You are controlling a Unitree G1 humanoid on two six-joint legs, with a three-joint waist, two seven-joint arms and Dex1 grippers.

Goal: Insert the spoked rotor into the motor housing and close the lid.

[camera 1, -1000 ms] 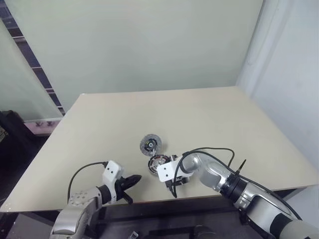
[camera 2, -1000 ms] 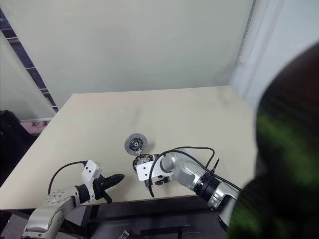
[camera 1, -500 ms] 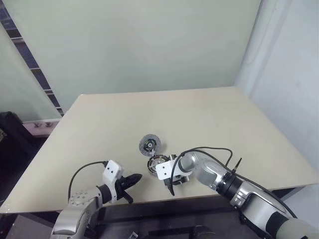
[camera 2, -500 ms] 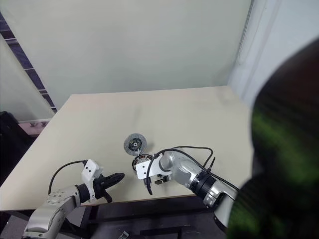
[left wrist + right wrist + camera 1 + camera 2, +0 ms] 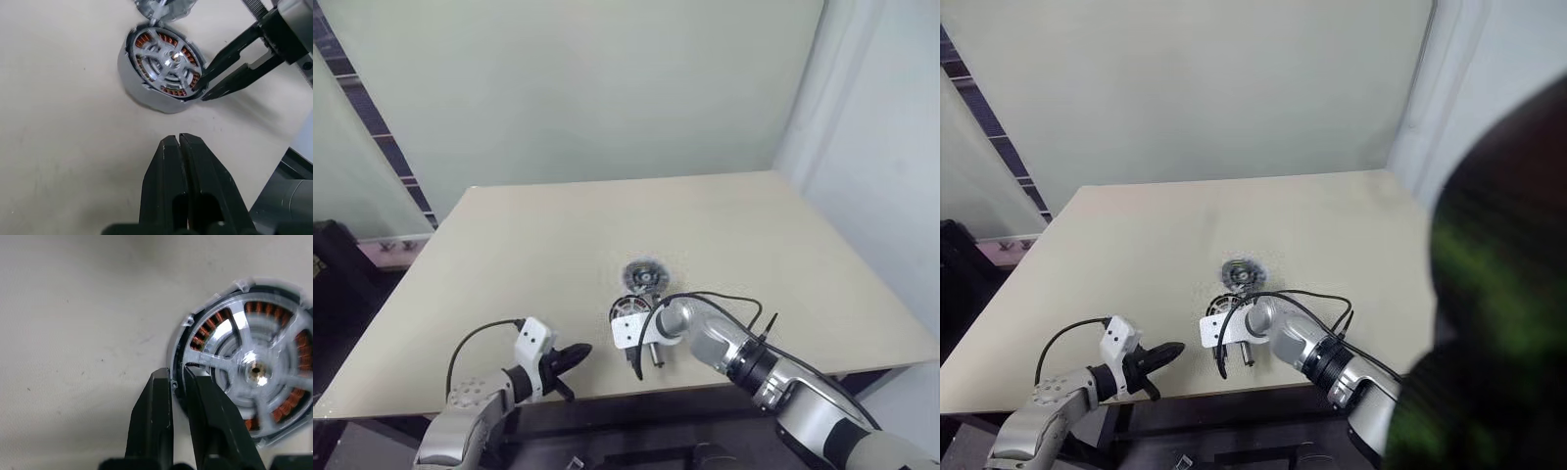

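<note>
My right gripper (image 5: 1236, 360) points down at the near table (image 5: 1116, 255) edge, the lid (image 5: 1239, 272) lying just beyond; my left gripper (image 5: 1167, 353) hovers left.

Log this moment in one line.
spoked rotor: seated in motor housing | right tool: pinching housing rim | left tool: shut, empty | lid: off, behind housing

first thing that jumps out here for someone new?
The motor housing near the table's front edge, copper windings showing with the spoked rotor seated inside. The right gripper pinches its rim, one finger outside the wall, one inside. The lid lies just beyond on the table, and the left gripper is shut, apart from the housing.
</note>
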